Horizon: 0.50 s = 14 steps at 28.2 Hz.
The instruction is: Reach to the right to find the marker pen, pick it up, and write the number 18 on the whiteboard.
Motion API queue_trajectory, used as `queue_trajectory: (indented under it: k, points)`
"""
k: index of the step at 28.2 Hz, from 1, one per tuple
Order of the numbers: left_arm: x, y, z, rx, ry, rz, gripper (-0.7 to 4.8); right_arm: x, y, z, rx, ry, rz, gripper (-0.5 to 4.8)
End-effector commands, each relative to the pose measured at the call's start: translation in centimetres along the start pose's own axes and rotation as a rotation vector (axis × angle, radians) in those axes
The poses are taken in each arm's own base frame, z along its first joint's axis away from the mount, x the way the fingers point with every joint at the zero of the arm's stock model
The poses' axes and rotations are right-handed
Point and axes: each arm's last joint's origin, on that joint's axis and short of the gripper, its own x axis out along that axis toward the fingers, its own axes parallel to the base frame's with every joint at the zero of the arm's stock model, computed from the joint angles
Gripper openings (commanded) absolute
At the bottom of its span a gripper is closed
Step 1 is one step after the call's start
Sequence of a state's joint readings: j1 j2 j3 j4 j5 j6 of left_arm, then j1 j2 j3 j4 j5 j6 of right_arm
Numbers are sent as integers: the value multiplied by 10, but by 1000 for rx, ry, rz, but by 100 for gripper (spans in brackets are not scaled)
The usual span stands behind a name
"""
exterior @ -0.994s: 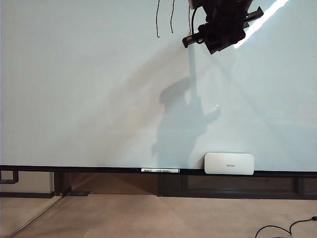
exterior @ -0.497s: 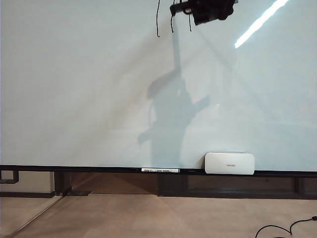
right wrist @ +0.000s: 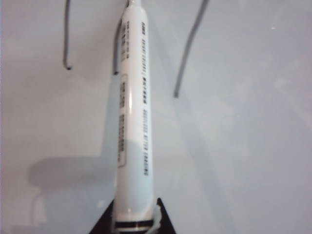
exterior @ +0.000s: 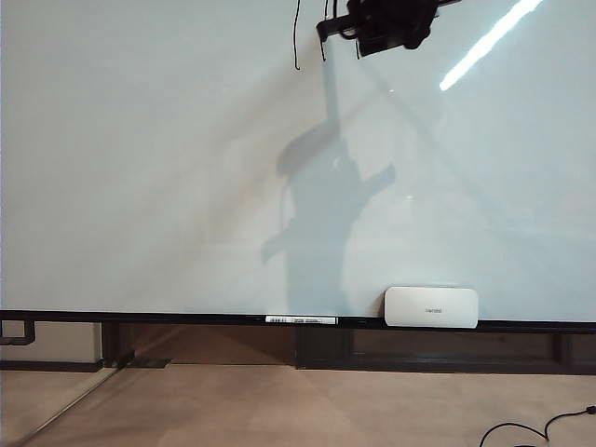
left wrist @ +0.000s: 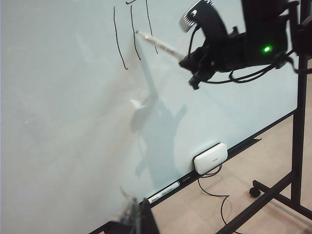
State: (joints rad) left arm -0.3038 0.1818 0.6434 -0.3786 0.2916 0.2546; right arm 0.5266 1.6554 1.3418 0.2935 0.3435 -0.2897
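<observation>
The whiteboard (exterior: 140, 168) fills most of every view. My right gripper (exterior: 372, 23) is high up at the board's top edge, shut on the marker pen (right wrist: 134, 122), a white barrel with dark print. In the left wrist view the marker pen (left wrist: 158, 45) slants from the right gripper (left wrist: 192, 61) to the board, its tip among thin black strokes (left wrist: 119, 39). The strokes (exterior: 296, 42) run off the top of the exterior view. My left gripper (left wrist: 139, 219) is a blurred dark shape low down, far from the writing.
A white eraser block (exterior: 431, 306) rests on the board's black lower rail (exterior: 186, 318). A white printed label is stuck on that rail. A black stand post (left wrist: 297, 122) rises at the board's side. A black cable (exterior: 531, 430) trails on the floor.
My right gripper with the pen has moved up and to the left along the board, from right of the strokes to among them. The left arm has kept still.
</observation>
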Motion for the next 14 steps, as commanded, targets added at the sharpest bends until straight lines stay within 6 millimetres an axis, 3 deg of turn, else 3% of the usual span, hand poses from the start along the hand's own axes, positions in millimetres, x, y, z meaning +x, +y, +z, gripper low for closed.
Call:
queue_trajectory:
  k: [1,14]
  points:
    - [0,1,3,10,-20,4,-5,0,-1,6,9,-22,-1,-1]
    - [0,1,3,10,-20,4,-5,0,-3,4,5,3,-72,-2]
